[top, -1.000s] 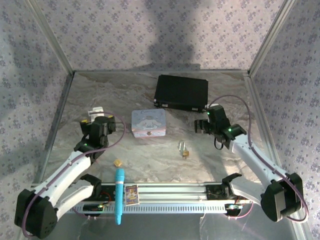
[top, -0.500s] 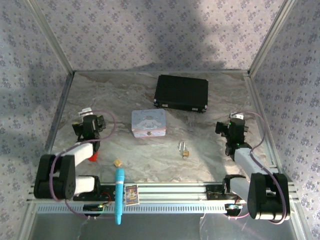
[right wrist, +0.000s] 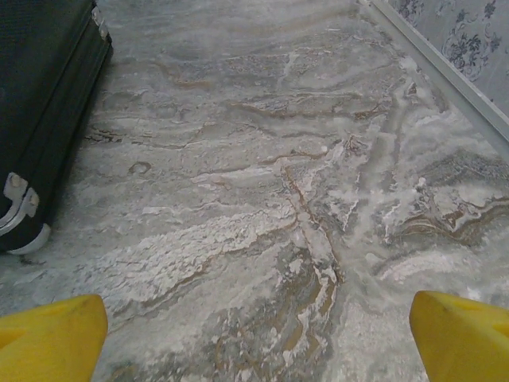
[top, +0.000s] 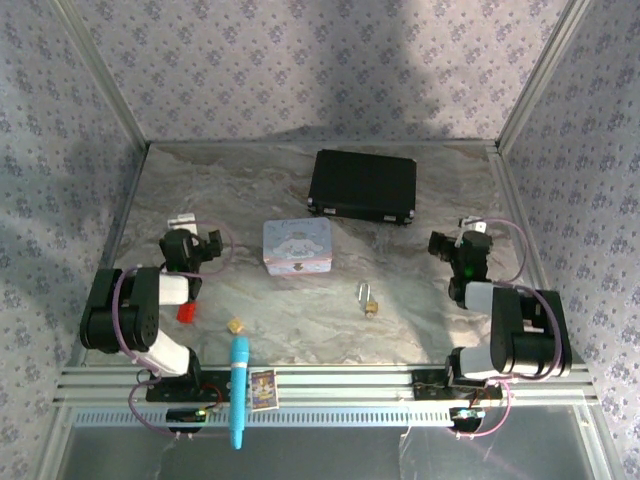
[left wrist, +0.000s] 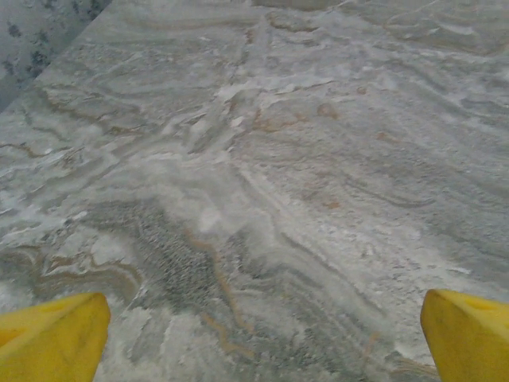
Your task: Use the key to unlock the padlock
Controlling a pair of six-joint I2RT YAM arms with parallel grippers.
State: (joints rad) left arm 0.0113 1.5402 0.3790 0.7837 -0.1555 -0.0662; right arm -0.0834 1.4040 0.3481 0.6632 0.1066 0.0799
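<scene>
Far left in the overhead view, my left arm (top: pixel 125 310) is folded back tight over its base. A second ago it was reaching out along the table (top: pixel 300 335), and half a second ago it was already on its way home. My left gripper (left wrist: pixel 262 330) is spread wide, one yellow fingertip (left wrist: pixel 52 334) in each bottom corner of the wrist view and only bare marble between them.

Moving right, the small red piece (top: pixel 186 312), the yellowish-tan lump (top: pixel 236 326) and the blue pen-like stick (top: pixel 239 392) haven't budged. Just right of centre, the padlock (top: pixel 369 300) lies exactly where it lay before, brass body toward the bottom of the frame, silver shackle toward the top, well apart from both grippers. The key is too small for me to pick out, so I can't say where it is.

Far right, my right arm (top: pixel 525 330) has tucked in the same way. My right gripper (right wrist: pixel 258 330) is wide open too, with nothing held.

My read: both hands have retreated from the work area empty, so the unlocking isn't in hand. Whether the shackle is sprung I can't tell from up here. Any next move needs a fresh reach to mid-table and a sharp look for that key.

Containers now. At centre, the pastel tin (top: pixel 297 246) sits with its lid on, contents hidden. At upper centre-right, the black case (top: pixel 362 186) is shut, latches showing at its near edge, and I can't see what's inside it either.
</scene>
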